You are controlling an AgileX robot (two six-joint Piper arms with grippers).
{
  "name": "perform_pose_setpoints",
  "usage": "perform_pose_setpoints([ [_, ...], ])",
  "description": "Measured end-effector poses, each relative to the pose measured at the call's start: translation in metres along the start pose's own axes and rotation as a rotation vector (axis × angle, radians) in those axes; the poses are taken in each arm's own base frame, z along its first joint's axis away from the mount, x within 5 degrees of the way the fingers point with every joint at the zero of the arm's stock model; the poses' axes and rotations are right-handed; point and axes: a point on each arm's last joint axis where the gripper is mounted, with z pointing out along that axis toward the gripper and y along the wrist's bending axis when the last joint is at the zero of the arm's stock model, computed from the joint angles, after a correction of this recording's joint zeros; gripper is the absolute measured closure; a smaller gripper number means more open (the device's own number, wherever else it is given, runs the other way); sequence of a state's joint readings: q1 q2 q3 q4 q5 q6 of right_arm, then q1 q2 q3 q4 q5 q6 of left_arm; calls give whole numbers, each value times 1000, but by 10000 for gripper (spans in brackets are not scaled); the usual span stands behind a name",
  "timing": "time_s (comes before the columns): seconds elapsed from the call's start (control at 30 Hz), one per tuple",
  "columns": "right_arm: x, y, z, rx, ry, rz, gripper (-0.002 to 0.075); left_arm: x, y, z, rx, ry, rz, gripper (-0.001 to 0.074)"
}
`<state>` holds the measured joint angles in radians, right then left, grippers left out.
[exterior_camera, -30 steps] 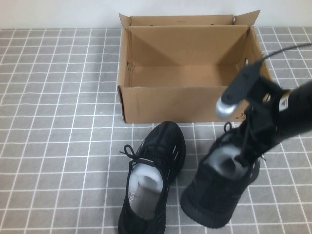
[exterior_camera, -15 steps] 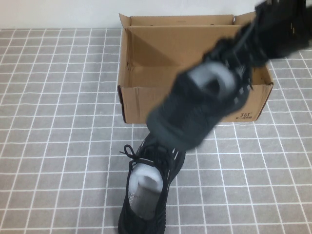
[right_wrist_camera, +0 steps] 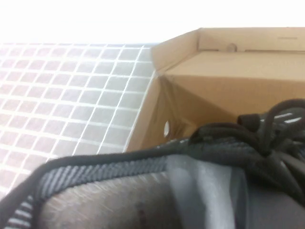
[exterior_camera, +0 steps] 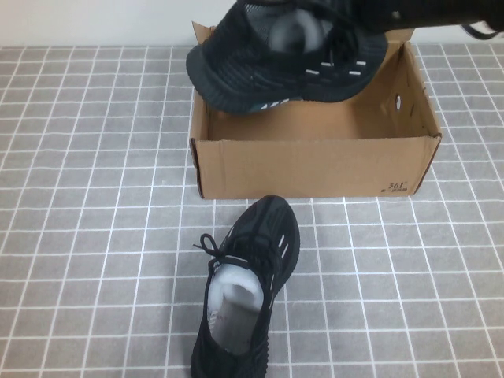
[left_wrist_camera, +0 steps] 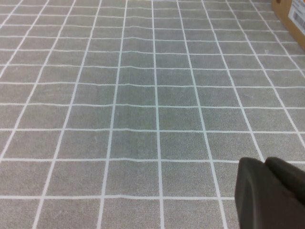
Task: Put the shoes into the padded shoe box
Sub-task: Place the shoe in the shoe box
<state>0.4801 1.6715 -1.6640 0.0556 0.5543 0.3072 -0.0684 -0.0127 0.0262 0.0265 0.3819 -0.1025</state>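
Observation:
My right gripper (exterior_camera: 361,17) is shut on one black knit shoe (exterior_camera: 283,55) and holds it in the air over the back of the open brown shoe box (exterior_camera: 315,165). The heel points left, past the box's left wall. The fingers are hidden by the shoe. In the right wrist view the shoe's grey lining (right_wrist_camera: 205,191) fills the foreground, with the box (right_wrist_camera: 224,86) beyond it. The second shoe (exterior_camera: 244,299) lies on the tiled table in front of the box, opening up. My left gripper (left_wrist_camera: 265,163) is shut and empty, low over the tiles; it is out of the high view.
The box has upright flaps and round side holes (exterior_camera: 398,101), and a "361" print (exterior_camera: 397,187) at its front right corner. A corner of the box shows in the left wrist view (left_wrist_camera: 290,12). Grey tiled cloth (exterior_camera: 94,197) covers the table around it.
My right gripper has lifted the shoe off the table at the front right and carried it up and back-left to above the box. The second shoe has not moved.

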Motion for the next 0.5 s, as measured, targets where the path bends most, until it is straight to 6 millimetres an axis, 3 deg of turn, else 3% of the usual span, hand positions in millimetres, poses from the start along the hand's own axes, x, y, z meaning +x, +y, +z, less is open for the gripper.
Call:
perform_pose_setpoints([
  [0.17,-9,-1,31,15,-11,15,706,0,0,0,0,0,0,738],
  [0.2,-54,4,9,-28,-219,33,729,0,0,0,0,0,0,738],
  [0.3,-61,-5,20,-15,-245,95,729,0,0,0,0,0,0,738],
  [0.33,-22,-12,54,41,-37,81,706,0,0,0,0,0,0,738],
  [0.5,-21,-27,74,83,-45,147,706,0,0,0,0,0,0,738],
])
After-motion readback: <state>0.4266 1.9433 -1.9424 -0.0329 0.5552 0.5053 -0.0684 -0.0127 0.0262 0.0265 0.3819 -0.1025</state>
